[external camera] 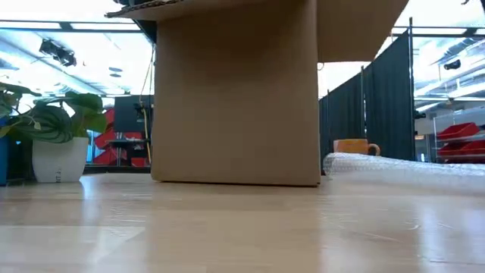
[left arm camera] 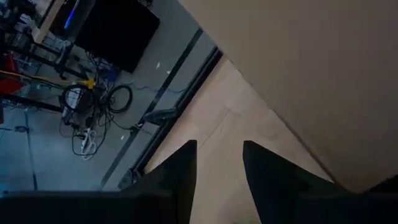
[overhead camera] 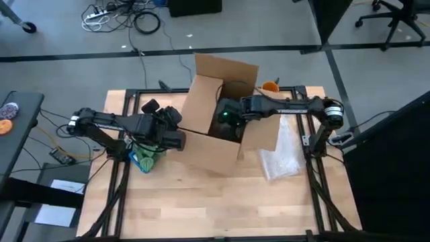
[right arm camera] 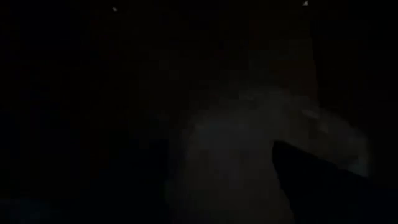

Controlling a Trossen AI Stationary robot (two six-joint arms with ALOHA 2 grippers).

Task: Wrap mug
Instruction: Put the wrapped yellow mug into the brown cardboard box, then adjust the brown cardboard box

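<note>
1. Orange mug stands on the table, upper centre of the high view, behind the cardboard box, apart from both arms.
2. Judgement: ceramic, rigid, smooth, breakable; grip by rim or handle.
3. Bubble wrap lies right of the box; light, soft, likely to slip.
4. Right gripper is inside the box; cannot tell its finger state.
5. Left gripper, left of the box, fingers apart, holding nothing.

The high view looks down at a slant on the whole worktop. The low view sits at worktop level, close before the box, which the high view shares. The right wrist view is dark, inside the box.
</note>
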